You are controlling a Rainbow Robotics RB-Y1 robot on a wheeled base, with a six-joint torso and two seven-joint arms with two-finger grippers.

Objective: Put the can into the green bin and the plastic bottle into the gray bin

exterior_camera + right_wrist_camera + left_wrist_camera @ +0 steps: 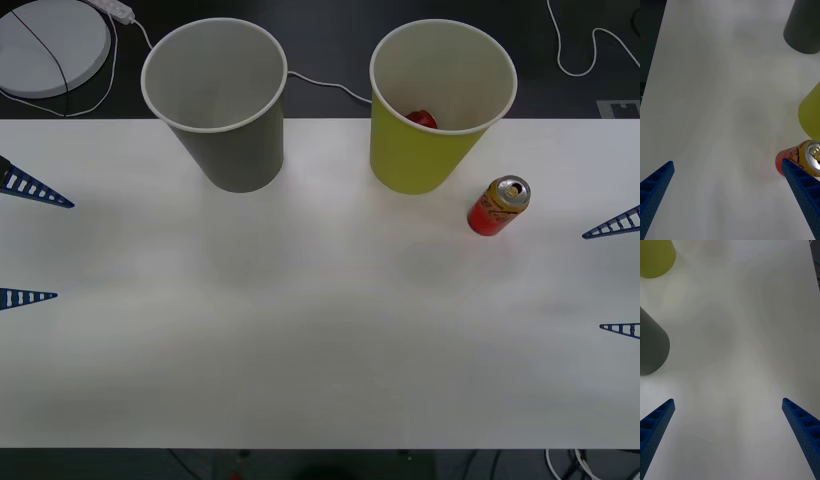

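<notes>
Standing red-and-orange can (498, 206), silver top

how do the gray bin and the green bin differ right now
The gray bin has a gray outer wall; the green bin is yellow-green. The gray bin stands toward the robot's left, the green bin toward its right, next to the can. The green bin holds a small red object; the gray bin looks empty. Both are upright, tapered, white-rimmed and similar in size.
</notes>
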